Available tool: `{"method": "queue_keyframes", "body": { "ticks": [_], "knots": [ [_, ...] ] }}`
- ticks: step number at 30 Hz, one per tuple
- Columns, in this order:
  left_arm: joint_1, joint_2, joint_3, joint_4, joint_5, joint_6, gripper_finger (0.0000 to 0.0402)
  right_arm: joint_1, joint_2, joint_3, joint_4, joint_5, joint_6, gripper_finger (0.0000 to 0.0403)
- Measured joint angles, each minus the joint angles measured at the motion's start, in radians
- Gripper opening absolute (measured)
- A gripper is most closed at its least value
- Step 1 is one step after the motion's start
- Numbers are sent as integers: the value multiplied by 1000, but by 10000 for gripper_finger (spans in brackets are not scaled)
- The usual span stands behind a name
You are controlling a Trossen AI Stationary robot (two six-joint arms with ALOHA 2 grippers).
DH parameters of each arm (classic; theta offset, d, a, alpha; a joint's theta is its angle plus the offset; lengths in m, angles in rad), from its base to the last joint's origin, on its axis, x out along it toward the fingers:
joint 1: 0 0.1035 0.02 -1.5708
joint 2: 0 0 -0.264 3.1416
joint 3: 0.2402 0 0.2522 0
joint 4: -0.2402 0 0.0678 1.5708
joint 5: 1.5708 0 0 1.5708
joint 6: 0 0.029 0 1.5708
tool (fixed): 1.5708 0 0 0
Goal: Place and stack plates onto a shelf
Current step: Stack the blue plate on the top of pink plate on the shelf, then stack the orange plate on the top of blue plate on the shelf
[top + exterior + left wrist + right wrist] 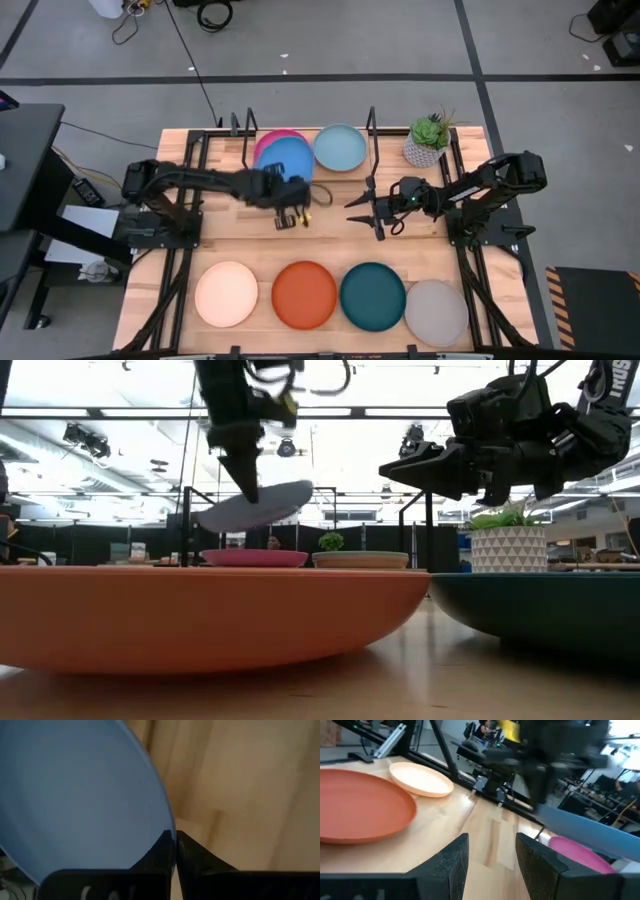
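Observation:
My left gripper [288,190] is shut on the blue plate [285,160] and holds it over the magenta plate [266,143], which lies flat on the shelf [300,133]. The light blue plate [340,148] lies on the shelf beside it. Cream [227,293], orange [305,294], dark teal [372,295] and grey [436,312] plates lie in a row along the table's near edge. The tan plate is hidden. My right gripper [352,210] hovers open and empty at mid-table, right of the blue plate. My left gripper pinches the blue plate's rim [169,827] between its two fingers, on the plate's near side. The fingers [246,478] point down from above. The plate [255,508] is lifted clear and tilted, hanging just above the magenta plate [255,557].
Thin black upright frames [246,128] [372,125] stand at the shelf's two ends. A potted plant [428,140] stands right of the shelf at the far right. Bare wood [330,240] lies between the shelf and the near row of plates.

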Motion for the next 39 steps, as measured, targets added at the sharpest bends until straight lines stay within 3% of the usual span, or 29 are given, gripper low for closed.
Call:
{"method": "queue_keyframes", "body": {
  "ticks": [9, 16, 25, 29, 31, 36, 39],
  "knots": [
    [245, 0, -51, 89, 128, 305, 14, 89, 0, 0, -50, 43, 13, 169],
    [314, 0, -88, 105, 163, 348, 23, 146, 0, 0, -62, 144, 13, 169],
    [278, -2, -87, 127, 61, 356, 141, 167, 0, 0, -64, 167, 11, 169],
    [242, -4, -48, 88, 50, 323, 161, 167, 0, 0, -64, 167, 8, 169],
    [213, -6, -23, 75, 94, 273, 162, 167, 0, 0, -65, 168, 4, 169],
    [122, -6, 4, 20, 380, 54, 155, 167, 0, 0, -85, 217, 1, 169],
    [54, -2, 4, -37, 475, -119, 153, 167, 0, 0, -88, 249, -4, 169]
  ]
}}
